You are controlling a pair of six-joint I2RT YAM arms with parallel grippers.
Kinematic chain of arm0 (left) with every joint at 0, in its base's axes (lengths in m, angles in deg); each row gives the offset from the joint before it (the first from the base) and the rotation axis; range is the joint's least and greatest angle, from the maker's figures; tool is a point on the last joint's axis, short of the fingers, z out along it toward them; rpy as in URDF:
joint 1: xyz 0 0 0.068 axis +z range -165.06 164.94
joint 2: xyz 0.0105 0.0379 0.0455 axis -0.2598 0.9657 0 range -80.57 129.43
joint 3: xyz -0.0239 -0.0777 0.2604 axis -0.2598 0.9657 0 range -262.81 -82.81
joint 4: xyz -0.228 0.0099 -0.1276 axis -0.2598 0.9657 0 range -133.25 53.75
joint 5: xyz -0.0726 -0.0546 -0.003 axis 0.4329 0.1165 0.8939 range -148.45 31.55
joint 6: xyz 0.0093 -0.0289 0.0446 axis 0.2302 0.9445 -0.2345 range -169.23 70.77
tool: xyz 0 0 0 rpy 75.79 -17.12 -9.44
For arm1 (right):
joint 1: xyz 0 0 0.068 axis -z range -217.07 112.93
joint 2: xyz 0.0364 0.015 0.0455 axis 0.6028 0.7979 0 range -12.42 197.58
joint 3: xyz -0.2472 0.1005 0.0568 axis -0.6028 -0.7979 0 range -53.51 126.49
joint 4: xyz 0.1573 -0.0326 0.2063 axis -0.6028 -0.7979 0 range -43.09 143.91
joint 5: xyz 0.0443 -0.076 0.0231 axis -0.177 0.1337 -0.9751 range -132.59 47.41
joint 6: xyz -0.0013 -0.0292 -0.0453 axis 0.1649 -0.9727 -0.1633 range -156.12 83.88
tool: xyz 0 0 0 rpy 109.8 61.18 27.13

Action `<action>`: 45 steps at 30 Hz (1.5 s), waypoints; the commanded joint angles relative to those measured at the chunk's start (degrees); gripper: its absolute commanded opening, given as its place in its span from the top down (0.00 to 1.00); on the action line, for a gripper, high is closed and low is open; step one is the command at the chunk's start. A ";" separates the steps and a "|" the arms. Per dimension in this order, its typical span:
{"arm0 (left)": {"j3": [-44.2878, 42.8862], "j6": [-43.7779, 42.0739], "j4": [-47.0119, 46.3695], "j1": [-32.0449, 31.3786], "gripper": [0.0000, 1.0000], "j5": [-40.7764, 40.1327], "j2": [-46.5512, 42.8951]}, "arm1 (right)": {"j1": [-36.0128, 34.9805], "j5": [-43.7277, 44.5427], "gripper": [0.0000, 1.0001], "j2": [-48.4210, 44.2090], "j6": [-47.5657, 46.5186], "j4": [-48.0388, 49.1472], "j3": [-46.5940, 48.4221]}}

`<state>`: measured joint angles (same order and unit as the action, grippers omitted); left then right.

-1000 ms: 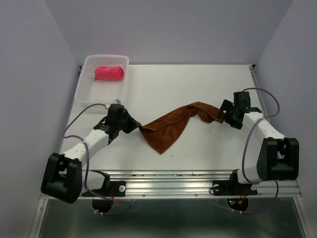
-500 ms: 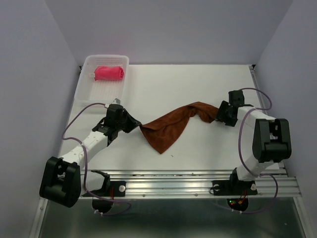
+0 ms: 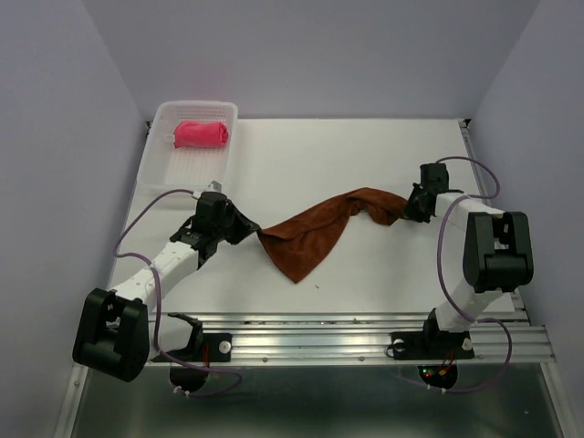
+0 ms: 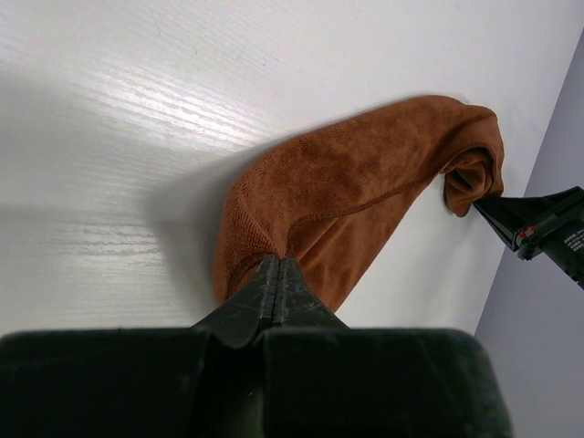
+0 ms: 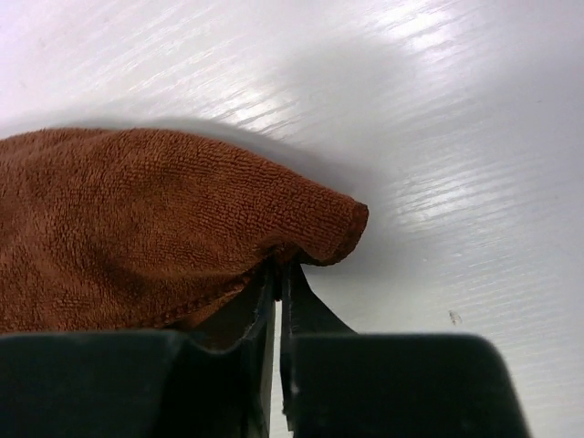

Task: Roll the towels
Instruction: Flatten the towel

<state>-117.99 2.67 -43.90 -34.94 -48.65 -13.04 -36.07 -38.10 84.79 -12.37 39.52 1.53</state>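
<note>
A rust brown towel lies stretched in a twisted band across the middle of the white table. My left gripper is shut on its left corner; the left wrist view shows that gripper pinching the brown towel. At the towel's right end my right gripper has its jaws shut on the edge; in the right wrist view this gripper pinches the brown towel under a raised fold. A pink-red towel lies bunched in the basket at the back left.
The translucent white plastic basket stands at the table's back left corner. Grey walls close in the table on the left, back and right. The metal rail with both arm bases runs along the near edge.
My right gripper moved left onto the brown towel's right end and shut on it; the right arm's upper part swung in. The left gripper and the towel's left corner stayed put.
</note>
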 commanded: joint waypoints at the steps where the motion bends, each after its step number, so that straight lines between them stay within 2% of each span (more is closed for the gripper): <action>1: -2.61 -1.71 -1.90 -0.25 1.00 -1.36 -1.52 | -0.29 -3.69 0.99 -3.59 -2.82 2.88 0.06; 6: -5.95 -2.77 -0.68 -0.25 1.00 -4.00 -4.50 | -0.29 -2.04 0.99 -13.96 -4.41 0.86 0.41; 11: -11.83 -4.17 2.73 0.63 1.00 -9.18 -8.02 | -0.29 -0.88 0.99 -25.73 -4.85 -4.67 5.06; 16: -18.34 -5.49 7.32 2.82 1.00 -16.20 -11.53 | 2.60 -2.38 0.99 -31.46 -4.24 -7.75 10.77; 20: -20.10 -8.39 10.83 4.06 1.00 -17.37 -14.00 | 3.66 -3.69 0.99 -33.14 -4.76 -8.89 13.86; 21: -20.28 -9.96 13.36 4.06 0.91 -16.06 -13.39 | 3.66 -4.05 0.99 -33.22 -4.50 -9.42 13.69; 24: -16.53 -10.15 14.89 3.97 0.48 -7.20 -11.54 | 3.66 -8.00 0.99 -33.40 -4.15 -9.43 10.28; 26: -12.30 -9.36 11.56 3.97 0.44 -0.16 -10.58 | 3.66 -8.10 0.99 -33.31 -4.15 -9.42 8.42; 27: -8.80 -9.10 7.11 3.97 0.43 2.21 -9.01 | 3.66 -8.01 0.99 -33.23 -4.41 -9.43 6.93; 29: -7.19 -9.01 4.09 3.53 0.38 5.12 -6.46 | 3.66 -7.92 0.99 -33.22 -4.67 -9.43 5.69; 33: -9.20 -11.73 -1.81 1.95 0.25 7.24 3.03 | 3.66 -7.48 0.99 -33.05 -5.46 -9.43 4.37; 34: -10.77 -12.60 -3.30 1.43 0.18 8.21 6.70 | 3.66 -7.04 0.99 -32.70 -5.73 -9.51 4.11; 35: -11.75 -13.22 -3.31 0.81 0.18 9.00 6.74 | 3.66 -6.78 0.99 -32.52 -5.73 -9.43 4.02; 39: -16.58 -14.54 -4.54 -1.47 0.18 11.64 19.29 | 3.66 -5.72 0.99 -31.29 -6.17 -9.51 4.01; 45: -23.44 -14.90 -5.24 -4.11 0.30 14.72 32.22 | 3.66 -5.11 0.99 -29.89 -6.43 -9.95 4.10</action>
<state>-137.36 -10.27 -47.00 -37.85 -37.39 15.33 -32.62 -44.50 54.74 -17.64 28.55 5.34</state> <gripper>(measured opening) 0.716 0.038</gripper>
